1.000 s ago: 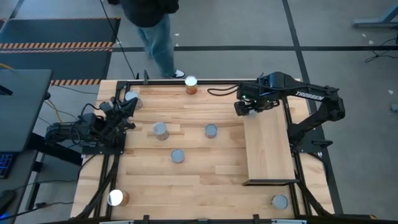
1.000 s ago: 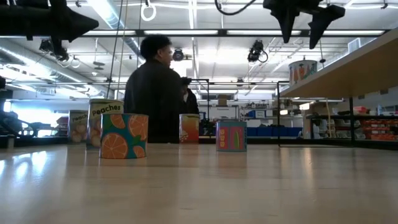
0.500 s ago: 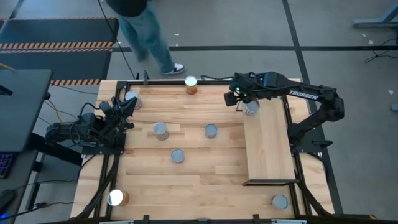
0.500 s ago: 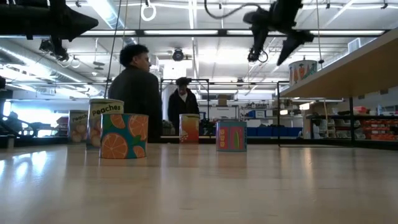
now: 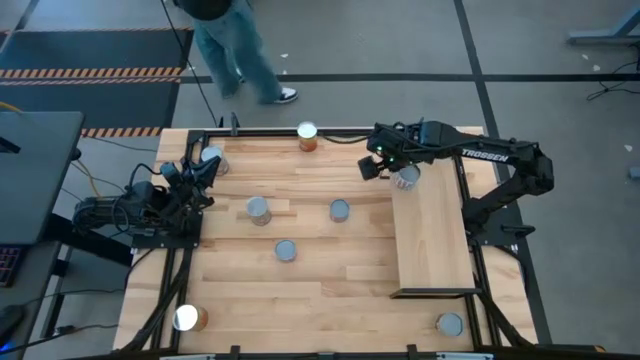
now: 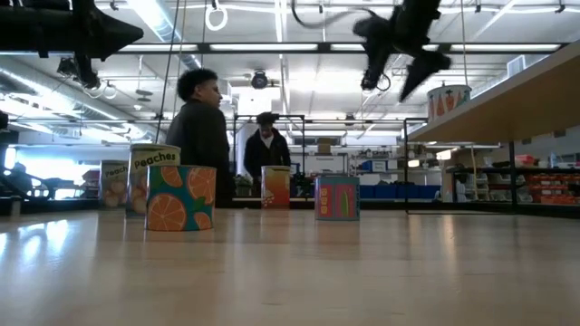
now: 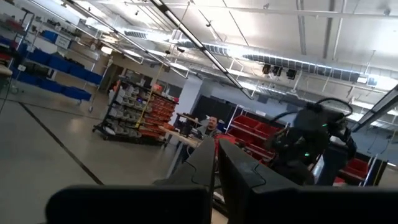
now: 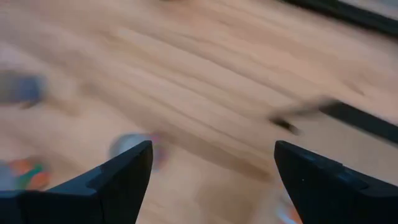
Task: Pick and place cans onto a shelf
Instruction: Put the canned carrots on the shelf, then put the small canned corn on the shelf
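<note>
Since the earlier frame the right gripper (image 5: 372,166) has swung off the far end of the shelf (image 5: 432,240) and now hangs above bare worktop (image 5: 330,270) just beside that end, leaving one can (image 5: 406,177) standing on the shelf's far end. Its fingers (image 8: 118,180) are spread wide and hold nothing; the wrist view shows only blurred planks between them. In the low view the same gripper (image 6: 399,63) hangs high, apart from the can on the shelf (image 6: 447,101).

The left gripper (image 5: 200,170) rests at the left edge of the worktop, near a can (image 5: 211,158) at the far-left corner; its fingers are shut.

Remaining cans: one with orange-brown sides at the far edge (image 5: 307,137); three grey-topped ones mid-worktop (image 5: 258,209), (image 5: 339,210), (image 5: 286,251); one white-topped at the near-left corner (image 5: 187,319); one at the near-right corner beyond the shelf's near end (image 5: 449,325).

A person (image 5: 235,45) walks on the floor beyond the far edge; the low view shows two people (image 6: 201,136), (image 6: 265,145) behind the cans.
</note>
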